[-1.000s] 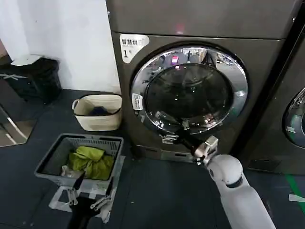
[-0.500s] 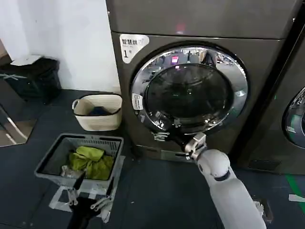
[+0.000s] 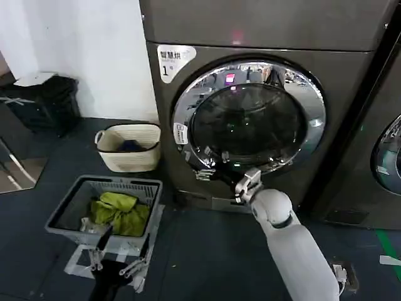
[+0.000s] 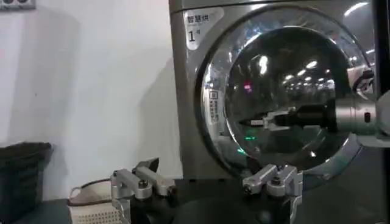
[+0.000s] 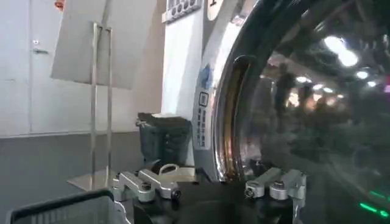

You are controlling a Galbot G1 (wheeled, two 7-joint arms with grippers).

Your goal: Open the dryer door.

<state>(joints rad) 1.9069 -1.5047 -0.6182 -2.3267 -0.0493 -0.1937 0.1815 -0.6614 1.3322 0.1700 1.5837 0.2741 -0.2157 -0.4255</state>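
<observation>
The dryer door is a round porthole with a chrome rim and dark glass, set in the grey-brown machine with the white "1" sticker. It lies flat against the machine's front. My right gripper is open at the door's lower left rim. In the right wrist view the chrome rim of the door stands between the spread fingers of the right gripper. My left gripper hangs open low down, over the near edge of the grey basket. The left wrist view has the left gripper facing the door, with the right gripper in front of the glass.
A grey basket holding a yellow-green cloth sits on the dark floor at front left. A cream basket stands by the machine's left corner. A black bin is against the white wall. Another machine's round door shows at right.
My right gripper has slid leftward along the door's lower rim, from bottom centre to the lower left. The left arm has stayed still, and the door has not moved.
</observation>
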